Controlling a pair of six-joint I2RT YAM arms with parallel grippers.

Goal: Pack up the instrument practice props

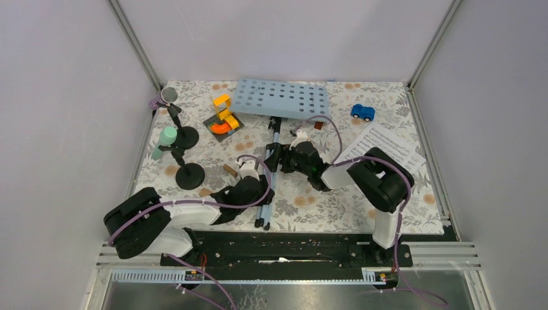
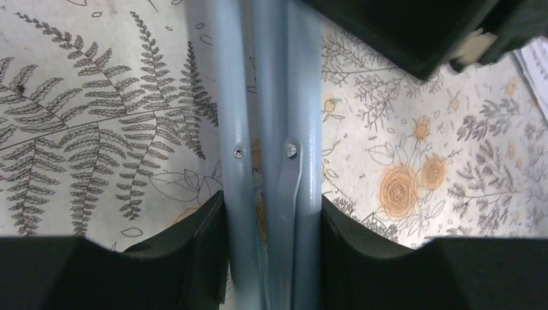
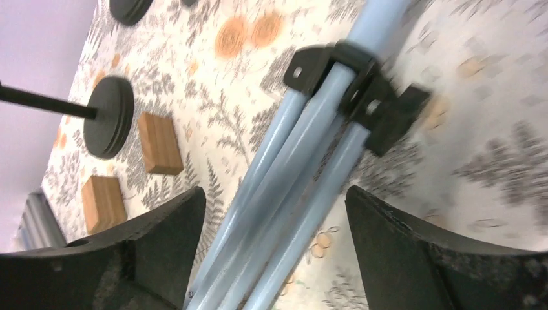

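Tripod legs [image 2: 304, 129] of the pale blue music rack [image 1: 281, 98], laid flat and pinched by the left gripper [image 2: 271, 223].
Only in the left wrist view are its fingers seen pressed against both sides of the folded legs. In the right wrist view the right gripper [image 3: 274, 203] is spread around the legs, with room left beside its right finger. A black collar [image 3: 352, 77] lies just past the tips, with wooden blocks [image 3: 160, 143] and a mic holder base [image 3: 110, 116] left of the fingers.

The top camera looks down from high up and sees the whole table [image 1: 336, 206]. Each wrist camera looks down from very close. All three show the tripod legs [image 2: 236, 129].
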